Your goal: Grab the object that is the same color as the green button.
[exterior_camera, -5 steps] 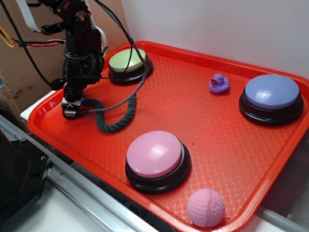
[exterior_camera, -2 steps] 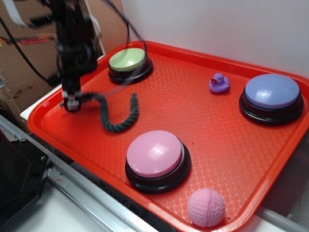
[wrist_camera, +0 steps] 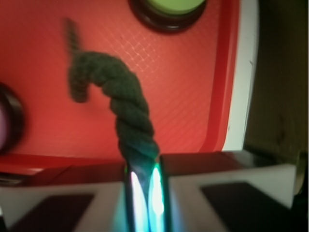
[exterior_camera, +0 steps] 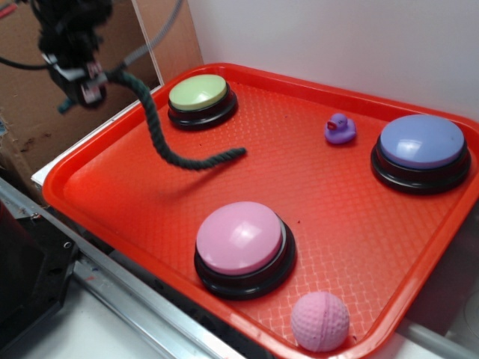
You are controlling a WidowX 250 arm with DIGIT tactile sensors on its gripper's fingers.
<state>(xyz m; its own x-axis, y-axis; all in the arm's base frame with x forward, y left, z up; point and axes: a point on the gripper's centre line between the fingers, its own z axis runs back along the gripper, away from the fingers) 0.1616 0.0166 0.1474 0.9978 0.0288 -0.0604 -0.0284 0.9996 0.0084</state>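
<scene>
My gripper [exterior_camera: 88, 84] is shut on one end of the dark green twisted rope [exterior_camera: 161, 142] and holds it in the air above the tray's left edge. The rope hangs down and curves right, its free end just over the red tray [exterior_camera: 359, 247]. In the wrist view the rope [wrist_camera: 126, 104] runs up out of my closed jaws [wrist_camera: 144, 183]. The green button [exterior_camera: 197, 93] with its pale yellow-green dome stands at the tray's far left corner, right of my gripper; its edge shows in the wrist view [wrist_camera: 175, 7].
A pink-domed button [exterior_camera: 241, 239] stands at the front middle. A blue-purple button [exterior_camera: 421, 143] is at the far right. A small purple duck [exterior_camera: 340, 129] sits near the back. A pink dimpled ball [exterior_camera: 319, 321] lies at the front edge. Cardboard [exterior_camera: 30, 112] stands on the left.
My gripper has risen and moved left, lifting the rope off the tray. The rope has straightened from a U shape into a hanging curve.
</scene>
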